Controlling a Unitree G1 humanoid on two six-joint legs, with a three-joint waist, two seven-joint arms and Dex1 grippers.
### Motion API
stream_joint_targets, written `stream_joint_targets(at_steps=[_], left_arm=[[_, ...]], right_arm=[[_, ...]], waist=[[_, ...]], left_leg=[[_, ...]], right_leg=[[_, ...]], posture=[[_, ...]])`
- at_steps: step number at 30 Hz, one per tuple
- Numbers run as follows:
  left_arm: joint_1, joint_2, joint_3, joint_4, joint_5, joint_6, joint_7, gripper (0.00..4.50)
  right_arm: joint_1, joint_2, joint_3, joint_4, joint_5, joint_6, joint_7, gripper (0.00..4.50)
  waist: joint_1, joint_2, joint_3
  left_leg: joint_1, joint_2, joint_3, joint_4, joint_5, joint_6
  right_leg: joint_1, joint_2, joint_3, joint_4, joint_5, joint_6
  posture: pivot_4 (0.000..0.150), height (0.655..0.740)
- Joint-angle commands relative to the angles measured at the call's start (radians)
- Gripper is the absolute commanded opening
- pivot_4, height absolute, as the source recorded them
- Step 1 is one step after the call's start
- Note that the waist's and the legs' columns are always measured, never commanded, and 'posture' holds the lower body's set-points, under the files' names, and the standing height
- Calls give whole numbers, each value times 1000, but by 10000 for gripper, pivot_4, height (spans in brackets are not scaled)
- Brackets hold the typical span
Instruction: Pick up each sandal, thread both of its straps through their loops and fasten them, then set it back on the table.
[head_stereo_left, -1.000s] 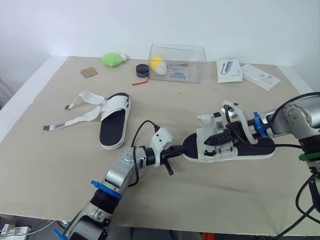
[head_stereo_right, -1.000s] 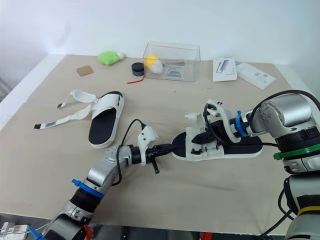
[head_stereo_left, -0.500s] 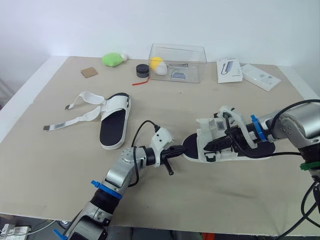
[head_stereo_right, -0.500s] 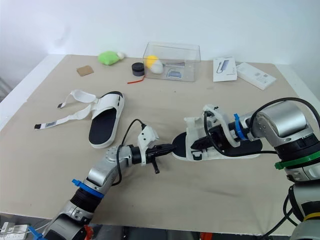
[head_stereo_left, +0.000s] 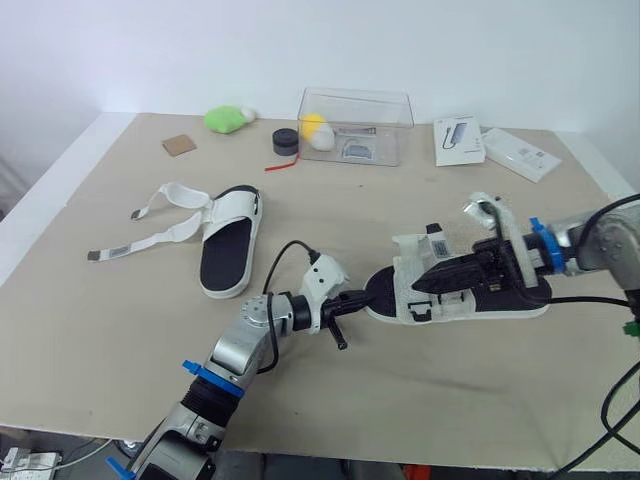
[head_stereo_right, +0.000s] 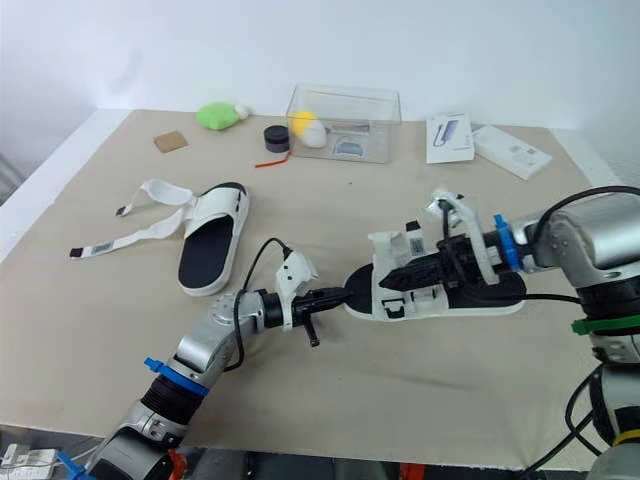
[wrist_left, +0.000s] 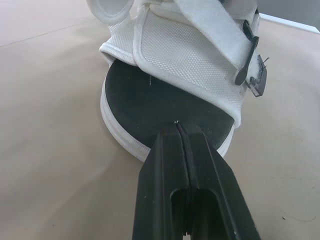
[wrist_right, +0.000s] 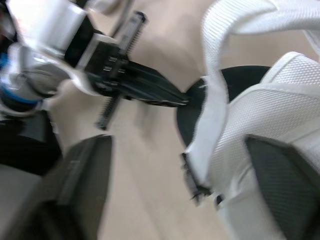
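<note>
Nearest you, left gripper (head_stereo_left: 360, 296) is shut, fingers pressed flat together, with nothing visibly pinched between them. Its tip sits right at the toe of the near sandal (head_stereo_left: 405, 287), over the black footbed edge.

That sandal lies flat on the table (head_stereo_left: 100, 300), right of centre. Its long axis runs left-right, toe pointing left at the left gripper, heel to the right. The white upper is on the toe half, with the black sole bare behind it.

Right gripper (head_stereo_left: 428, 280) comes in from the right, low along the sandal's length, over the upper. Its fingers (wrist_right: 82, 190) are spread wide, and a loose white strap (wrist_right: 215, 95) stands up between them. I can't tell if either finger touches the upper.

Farther back on the left is the second sandal (head_stereo_left: 228, 245), well apart from both grippers. Its long axis runs near-far, upper at the far end, and two straps (head_stereo_left: 150, 225) are unfastened and splayed out left.

Along the far edge, left to right:
- a brown square (head_stereo_left: 179, 144)
- a green lump (head_stereo_left: 225, 119)
- a black puck (head_stereo_left: 285, 141)
- a clear box (head_stereo_left: 355, 125)
- two white packs (head_stereo_left: 459, 140)
</note>
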Motion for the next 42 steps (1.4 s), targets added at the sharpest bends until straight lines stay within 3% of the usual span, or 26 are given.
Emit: stream_joint_targets(at_steps=[1, 11, 21, 25, 26, 28, 32, 42], left_arm=[[10, 8, -18, 34, 17, 21, -2, 0], [7, 4, -24, 40, 17, 19, -7, 0], [5, 4, -28, 41, 18, 17, -12, 0], [4, 7, -27, 40, 20, 17, -13, 0], [4, 8, -27, 40, 20, 17, -12, 0], [4, 9, -27, 41, 21, 16, -12, 0], [3, 9, -27, 42, 22, 14, -11, 0], [1, 7, -25, 43, 22, 12, -9, 0]], right_arm=[[71, -76, -78, -98, 80, 37, 68, 44630], [358, -100, -201, -284, 120, 56, -47, 44630], [284, 81, -247, -218, 92, 166, -271, 44630], [255, 132, -272, -205, 106, 207, -306, 35847], [250, 140, -276, -205, 111, 212, -315, 29487], [246, 148, -280, -201, 125, 215, -327, 23166], [235, 154, -282, -195, 158, 215, -349, 2134], [290, 117, -263, -238, 221, 215, -362, 981]], waist=[[0, 0, 0], [-1, 0, 0], [-1, -1, -2], [-1, -1, -2], [-1, -1, -2], [-1, -1, -2], [-1, -1, -2], [-1, -1, -2]], left_leg=[[0, 0, 0, 0, 0, 0], [1, 0, 0, 1, 0, 0], [0, 0, 0, 2, 0, 0], [0, 0, 0, 3, 0, 0], [1, 0, 0, 3, 0, 0], [1, 0, 0, 3, 0, 0], [1, 0, 0, 2, 0, 0], [1, 0, 0, 2, 0, 0]], right_leg=[[0, 0, 0, 0, 0, 0], [0, 0, 0, 0, 0, 0], [1, 0, 0, 0, 1, 0], [1, 0, 0, 0, 2, 0], [1, 1, 0, 0, 2, 0], [1, 1, 0, 0, 2, 0], [1, 0, 0, 0, 2, 0], [1, 1, 0, 0, 2, 0]], posture=[[1500, 7400], [1500, 7400], [1500, 7400], [1500, 7400], [1500, 7400], [1500, 7400], [1500, 7400], [1500, 7400]])
